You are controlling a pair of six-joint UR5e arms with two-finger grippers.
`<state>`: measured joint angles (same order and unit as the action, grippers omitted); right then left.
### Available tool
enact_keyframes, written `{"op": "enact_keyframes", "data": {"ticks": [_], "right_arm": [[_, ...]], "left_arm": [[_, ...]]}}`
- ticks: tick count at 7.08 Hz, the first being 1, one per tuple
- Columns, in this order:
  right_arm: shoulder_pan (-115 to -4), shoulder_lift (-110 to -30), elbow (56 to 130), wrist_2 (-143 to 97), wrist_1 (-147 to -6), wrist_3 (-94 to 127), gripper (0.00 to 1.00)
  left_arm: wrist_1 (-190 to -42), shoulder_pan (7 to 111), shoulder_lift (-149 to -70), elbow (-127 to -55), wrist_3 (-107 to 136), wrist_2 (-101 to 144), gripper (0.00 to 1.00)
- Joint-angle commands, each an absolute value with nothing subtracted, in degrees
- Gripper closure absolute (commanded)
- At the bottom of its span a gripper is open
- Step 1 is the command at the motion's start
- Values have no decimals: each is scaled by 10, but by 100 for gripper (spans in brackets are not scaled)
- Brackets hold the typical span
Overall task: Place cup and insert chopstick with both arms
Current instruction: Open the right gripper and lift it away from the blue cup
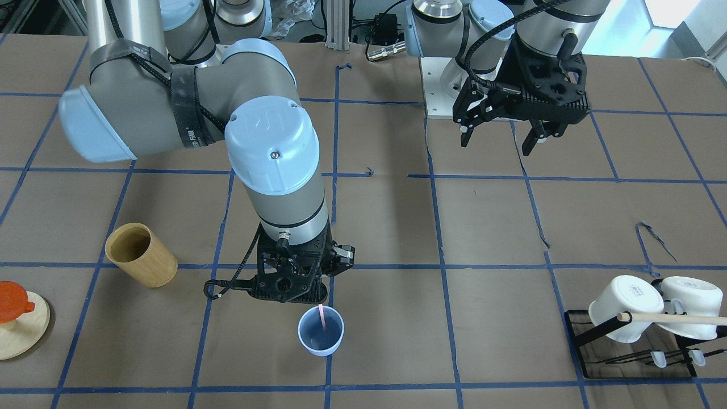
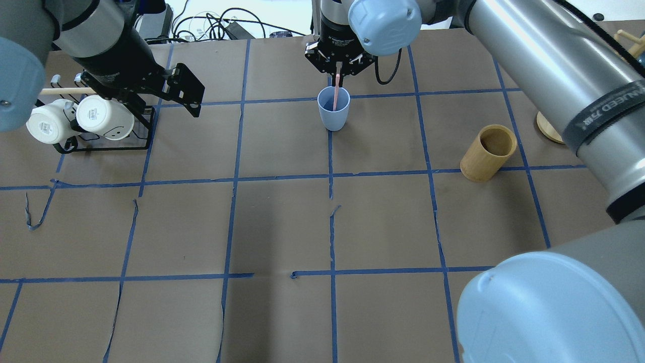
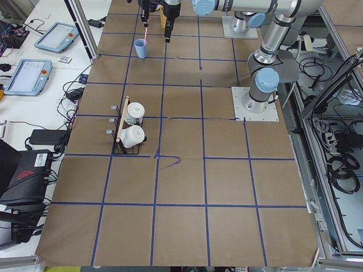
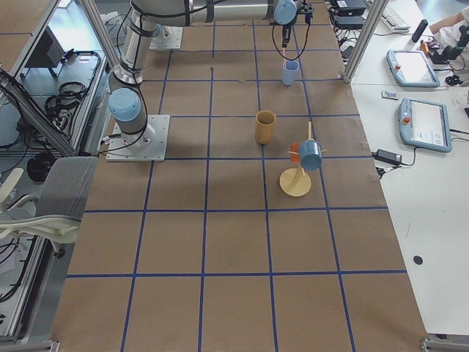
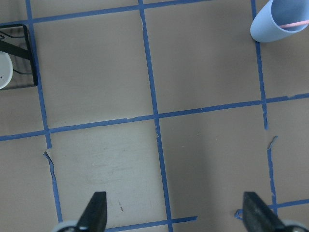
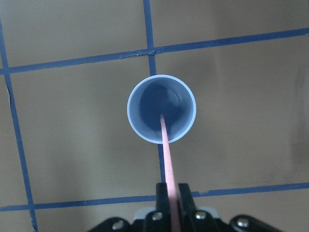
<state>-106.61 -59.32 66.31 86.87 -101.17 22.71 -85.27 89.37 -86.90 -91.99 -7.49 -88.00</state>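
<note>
pink chopstick [image 6: 165,145] being pinched by right gripper [image 6: 170,191], tip being held inside blue cup [image 6: 145,104] on surface [image 6: 72,145] | left gripper [image 5: 175,205] being held spread, empty | risk: cup being tipped by sideways chopstick push

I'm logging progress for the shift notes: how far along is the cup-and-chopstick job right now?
Done: the blue cup stands upright on the table, and the left pincer is open and empty, well away from it. In hand: the right pincer grips the pink chopstick, whose lower end is already inside the cup. Left: release the chopstick and pull away.
</note>
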Motion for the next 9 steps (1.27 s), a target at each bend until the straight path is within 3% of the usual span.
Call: {"op": "enact_keyframes", "data": {"ticks": [1, 3, 5, 6, 9], "right_arm": [[-1068, -595, 668, 869, -1035, 228, 56], [-1064, -600, 635, 877, -1034, 215, 50], [-1036, -639, 650, 950, -981, 60, 49], [-1002, -678, 679, 951, -962, 31, 46], [-930, -903, 895, 918, -932, -90, 35]], "left_arm": [[-847, 892, -851, -940, -74, -881, 0], [-847, 893, -849, -942, -74, -881, 0], [-847, 891, -849, -944, -74, -881, 0], [-847, 891, -849, -944, -74, -880, 0], [-847, 890, -849, -943, -74, -880, 0]]}}
